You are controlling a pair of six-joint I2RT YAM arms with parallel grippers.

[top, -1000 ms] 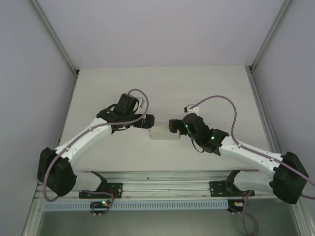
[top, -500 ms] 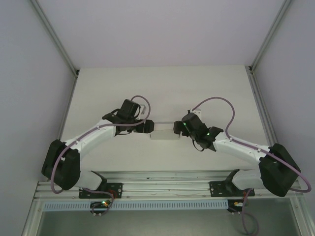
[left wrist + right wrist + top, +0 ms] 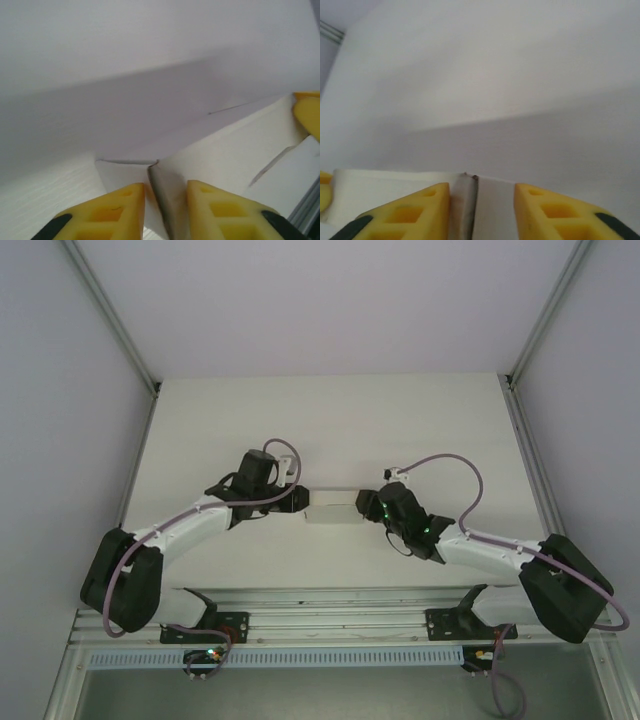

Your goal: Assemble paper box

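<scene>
White card box (image 3: 333, 510), low and rectangular, sits mid pale table (image 3: 330, 420). The left gripper (image 3: 303, 502) and right gripper (image 3: 362, 504) each straddle an end wall. Their yellow fingers (image 3: 125, 210) are close-set, but a firm pinch cannot be confirmed.

This looks like a robotics lab test cell. A plain white table (image 3: 330, 420) is boxed in by blank pale panels set in aluminium frame posts (image 3: 110, 315). The left arm (image 3: 190, 525) and right arm (image 3: 490, 552), trailing loose purple cables (image 3: 445, 456), are bolted to an aluminium rail (image 3: 340, 602) at its near edge.
</scene>
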